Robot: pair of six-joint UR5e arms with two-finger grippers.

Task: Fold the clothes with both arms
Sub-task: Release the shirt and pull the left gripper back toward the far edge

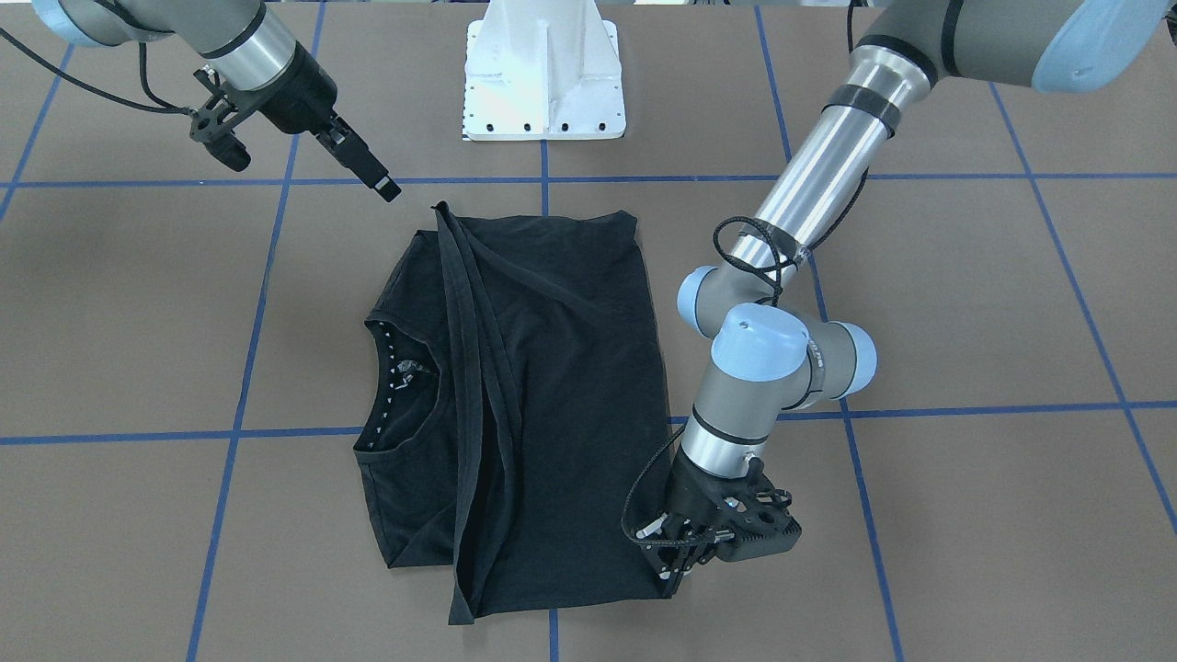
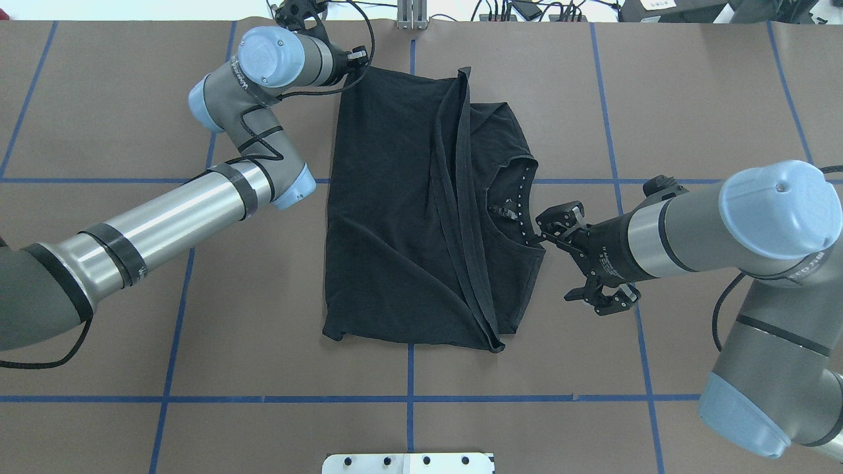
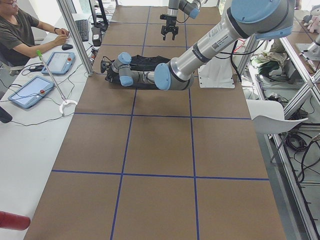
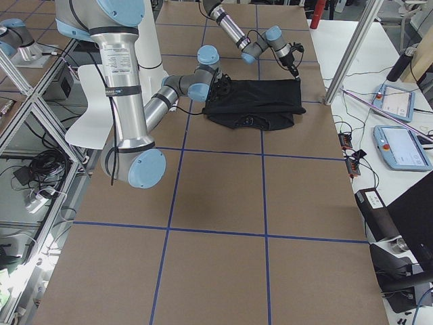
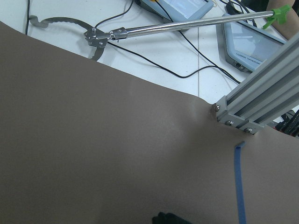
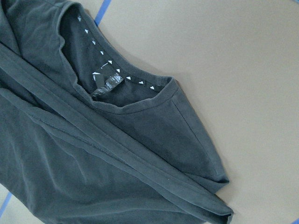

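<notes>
Left claw (image 1: 670, 567) at T-shirt (image 1: 570, 368) corner (obscured overhead).

The T-shirt (image 1: 570, 368) is soft, matt black cloth. The counter (image 1: 965, 303) has a smooth matt brown covering with blue tape (image 1: 919, 176). The left arm (image 1: 818, 175) and right arm (image 1: 262, 46) show shiny brushed-metal tubes and glossy pale-blue plastic caps.

The bench (image 2: 132, 329) lies bare on the robot's side of the T-shirt (image 2: 395, 217) and far out to the right. On the left, the left arm (image 2: 164, 224) crosses the bench just beside the shirt. The white pedestal (image 1: 544, 83) blocks the near edge, and an aluminium post (image 5: 261, 100) the far edge.
</notes>
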